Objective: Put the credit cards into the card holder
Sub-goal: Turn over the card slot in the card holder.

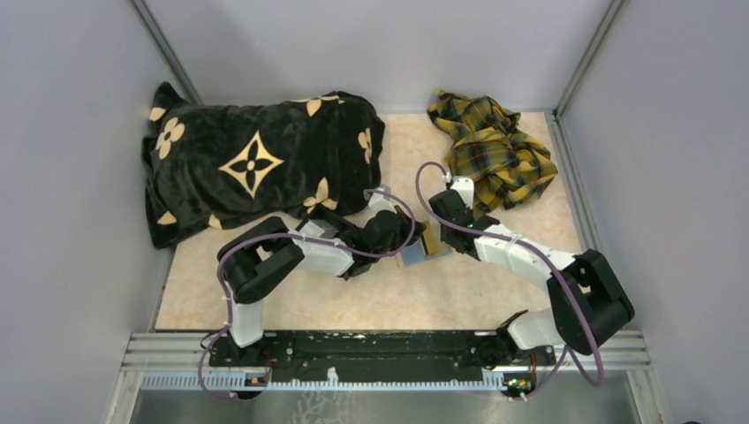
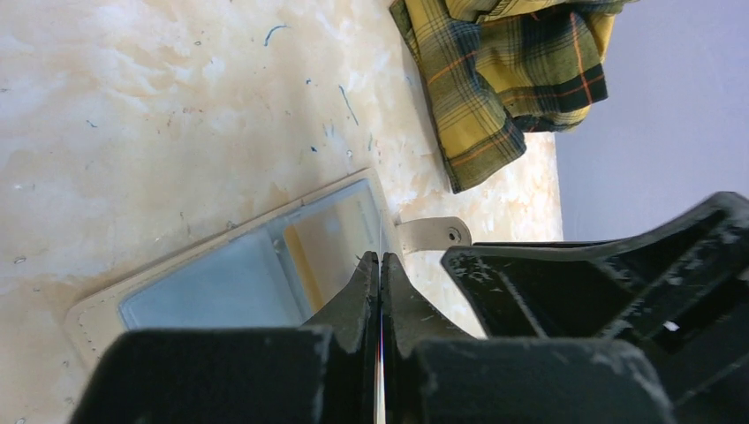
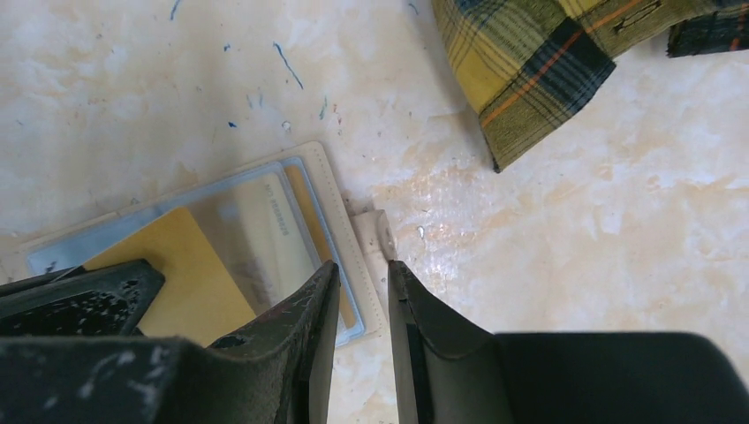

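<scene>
Right wrist view: the card holder [image 3: 336,212] lies open on the bench [image 3: 574,247], with the right tool [image 3: 360,269] spread apart over its tab edge. The left tool [image 2: 380,261] pinches a yellow card [image 3: 177,274] at the holder's clear pocket.

Card holder [image 1: 413,256]: from above you get only a sliver between the arms. Its near corner sits behind the jaws of the right gripper [image 3: 362,265].
Card [image 3: 187,276]: lower end hidden under the left gripper [image 2: 380,258].
Lettering [image 3: 281,221]: too blurred for you to read.
Plaid cloth [image 2: 503,79]: cut off by the top edge of both wrist views.
</scene>
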Action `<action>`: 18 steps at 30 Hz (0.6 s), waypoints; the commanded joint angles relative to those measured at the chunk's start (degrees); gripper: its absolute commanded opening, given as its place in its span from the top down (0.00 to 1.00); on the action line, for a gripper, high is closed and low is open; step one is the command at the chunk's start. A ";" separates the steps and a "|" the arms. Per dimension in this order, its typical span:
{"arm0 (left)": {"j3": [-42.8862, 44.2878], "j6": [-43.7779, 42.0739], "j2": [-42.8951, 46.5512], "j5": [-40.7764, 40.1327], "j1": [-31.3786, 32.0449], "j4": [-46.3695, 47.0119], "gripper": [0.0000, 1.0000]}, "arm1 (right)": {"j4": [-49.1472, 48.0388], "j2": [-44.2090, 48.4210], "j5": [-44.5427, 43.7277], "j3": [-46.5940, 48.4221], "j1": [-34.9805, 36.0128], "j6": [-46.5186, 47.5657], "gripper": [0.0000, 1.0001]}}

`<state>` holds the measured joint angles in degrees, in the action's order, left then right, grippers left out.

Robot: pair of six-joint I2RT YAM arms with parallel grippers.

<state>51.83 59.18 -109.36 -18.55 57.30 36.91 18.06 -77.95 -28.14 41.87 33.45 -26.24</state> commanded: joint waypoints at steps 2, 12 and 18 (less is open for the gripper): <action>1.07 -0.63 -1.23 0.57 0.36 -0.40 1.00 | -1.86 3.15 0.55 0.31 -0.68 0.09 0.72; -3.26 -1.89 4.40 -2.57 0.28 -0.79 1.00 | -6.04 -1.93 8.68 0.91 -0.67 1.22 0.77; -6.52 0.98 5.43 -2.99 0.27 2.32 1.00 | -7.15 -4.74 9.45 0.60 -0.67 0.75 0.81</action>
<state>47.44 58.63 -105.56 -20.45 57.30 36.16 14.04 -81.54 -19.75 41.89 33.19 -25.54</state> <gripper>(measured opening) 0.007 0.194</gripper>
